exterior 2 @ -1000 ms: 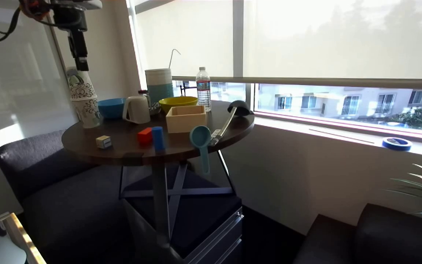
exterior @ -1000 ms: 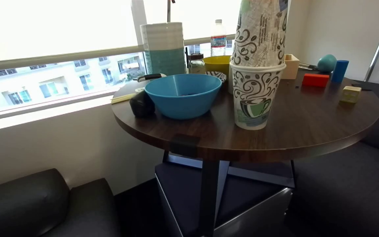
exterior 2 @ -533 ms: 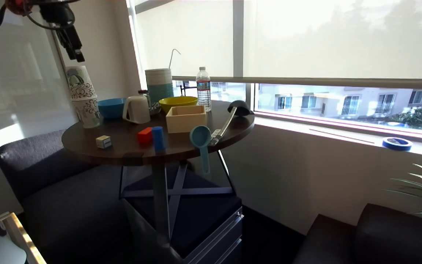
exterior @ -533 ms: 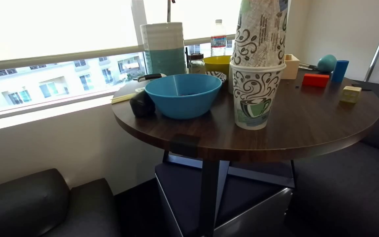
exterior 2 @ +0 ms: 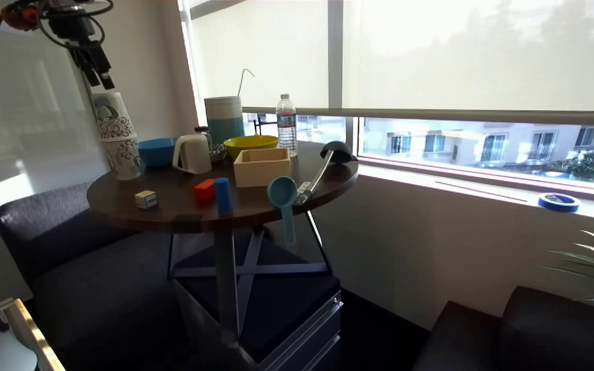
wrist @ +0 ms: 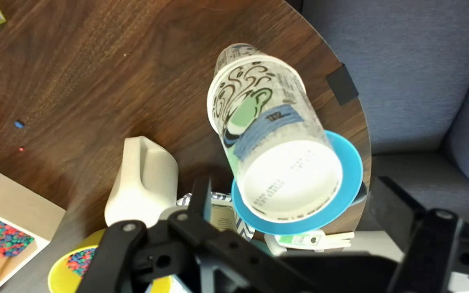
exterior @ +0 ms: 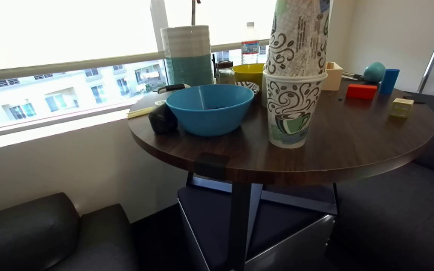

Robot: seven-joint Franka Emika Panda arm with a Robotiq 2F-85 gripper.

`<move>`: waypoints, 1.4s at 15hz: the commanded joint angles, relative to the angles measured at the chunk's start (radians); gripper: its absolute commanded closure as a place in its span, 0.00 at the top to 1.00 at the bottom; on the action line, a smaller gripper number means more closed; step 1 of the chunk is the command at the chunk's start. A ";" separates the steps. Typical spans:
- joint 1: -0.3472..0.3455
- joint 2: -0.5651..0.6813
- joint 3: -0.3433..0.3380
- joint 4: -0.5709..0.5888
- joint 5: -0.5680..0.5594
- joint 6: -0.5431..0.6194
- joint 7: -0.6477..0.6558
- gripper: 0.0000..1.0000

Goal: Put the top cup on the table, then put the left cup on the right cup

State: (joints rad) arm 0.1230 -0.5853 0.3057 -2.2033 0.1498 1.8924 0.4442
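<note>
The top cup stands upside down, rim to rim, on another upright cup with the same dark swirls. The stack is on the round dark table. In an exterior view the top cup is below my gripper, with a small gap. In the wrist view the top cup's white base faces me; the top cup appears between the wide-apart fingers of my gripper, which is open and empty. The lower cup is mostly hidden behind it. No green-swirled left cup shows.
A blue bowl and a white pitcher stand beside the stack. A wooden box, yellow bowl, red block, blue cylinder and small cube are also on the table.
My gripper has moved up and left in an exterior view, away from in front of the top cup's base. It has turned, and both fingers now show. The cups have not moved.
</note>
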 commanded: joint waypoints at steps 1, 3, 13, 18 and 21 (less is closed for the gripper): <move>0.005 0.062 0.010 0.023 -0.004 -0.012 -0.002 1.00; 0.003 0.092 0.014 0.035 -0.017 -0.015 0.001 1.00; -0.012 0.105 -0.013 0.079 -0.064 -0.074 0.013 0.41; -0.056 0.063 -0.033 0.098 -0.157 -0.130 0.041 0.40; -0.073 0.040 -0.066 0.058 -0.148 -0.166 0.041 0.40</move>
State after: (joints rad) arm 0.0665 -0.5195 0.2581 -2.1172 0.0094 1.7607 0.4678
